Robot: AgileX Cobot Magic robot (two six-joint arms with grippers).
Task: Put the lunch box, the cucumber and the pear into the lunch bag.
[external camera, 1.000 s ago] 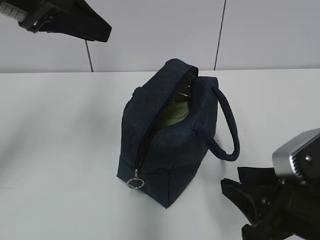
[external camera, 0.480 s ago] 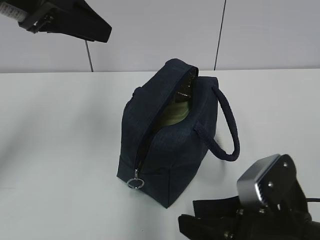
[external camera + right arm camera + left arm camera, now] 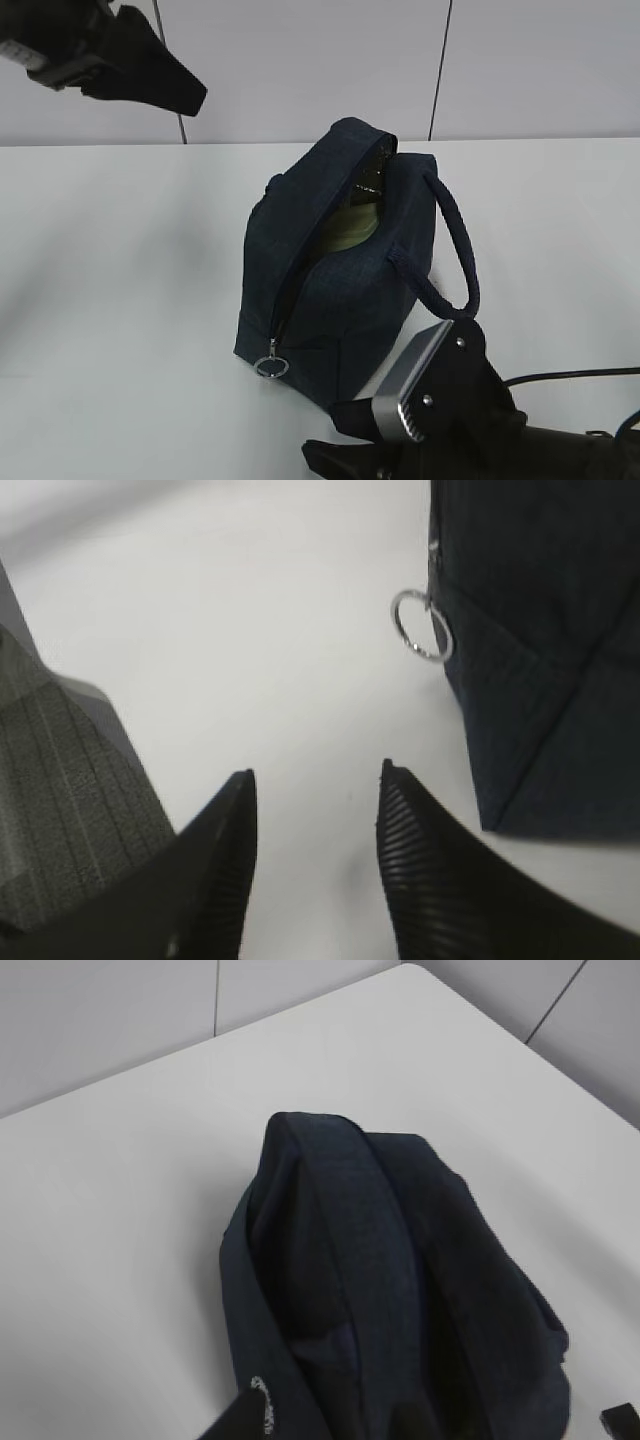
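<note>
The dark navy lunch bag (image 3: 340, 290) stands mid-table with its top zipper open. The pale green lid of the lunch box (image 3: 350, 228) shows inside it, with silver lining (image 3: 368, 180) behind. The cucumber and the pear are hidden or out of view. The metal ring pull (image 3: 271, 367) hangs at the bag's near end. My right gripper (image 3: 322, 430) is open and empty, low over the table in front of the bag; in the right wrist view (image 3: 315, 772) the ring pull (image 3: 421, 626) lies ahead and to the right. My left gripper (image 3: 190, 95) hangs high at the back left, above the bag (image 3: 390, 1290).
The white table (image 3: 120, 260) runs to a grey wall behind. The bag's thick looped handle (image 3: 455, 255) sticks out to the right. A black cable (image 3: 570, 376) trails from the right arm. A grey ribbed surface (image 3: 60, 800) fills the left edge of the right wrist view.
My right arm has swung left along the table's front edge, ending in front of the bag's zipper end. My left gripper has shifted slightly. The bag has not moved.
</note>
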